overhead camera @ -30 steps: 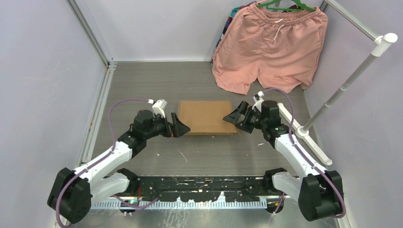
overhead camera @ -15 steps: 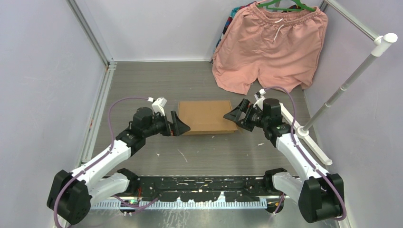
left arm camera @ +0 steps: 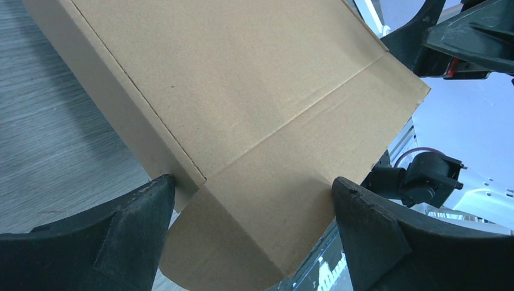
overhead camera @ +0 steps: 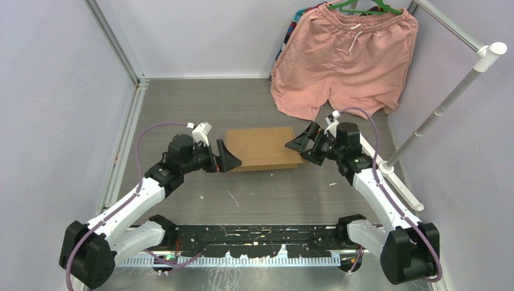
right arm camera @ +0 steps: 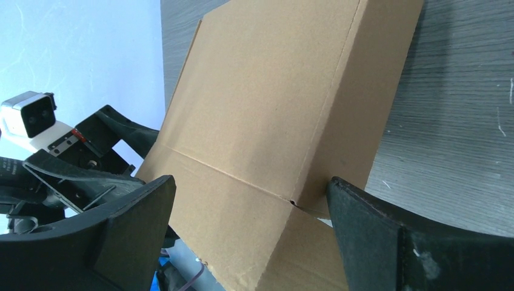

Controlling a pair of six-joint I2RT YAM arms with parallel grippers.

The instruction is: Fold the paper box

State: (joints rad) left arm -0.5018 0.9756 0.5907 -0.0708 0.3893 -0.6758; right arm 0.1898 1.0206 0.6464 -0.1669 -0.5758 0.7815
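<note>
A plain brown corrugated cardboard paper box (overhead camera: 262,148) is seen held up above the grey wood-grain table (overhead camera: 242,100), near its middle and between the two arms, well apart from the pink fabric shorts (overhead camera: 345,60) hung at the far right. From above, the sheet is already gathered into a shallow closed rectangle, with the broad top panel laid down and a side wall raised along one long edge. The left gripper (overhead camera: 227,159) is held at the box's left end with its black jaws spread wide; the right gripper (overhead camera: 300,145) is placed likewise at the right end, jaws wide apart. In each wrist view a creased end flap is shown reaching out from the top panel toward the camera, between the spread fingers, the left one with a rounded corner. Whether the fingers touch the cardboard cannot be told. The main folding is judged to be done; what seems left is for these two end flaps to be bent down and tucked in.
</note>
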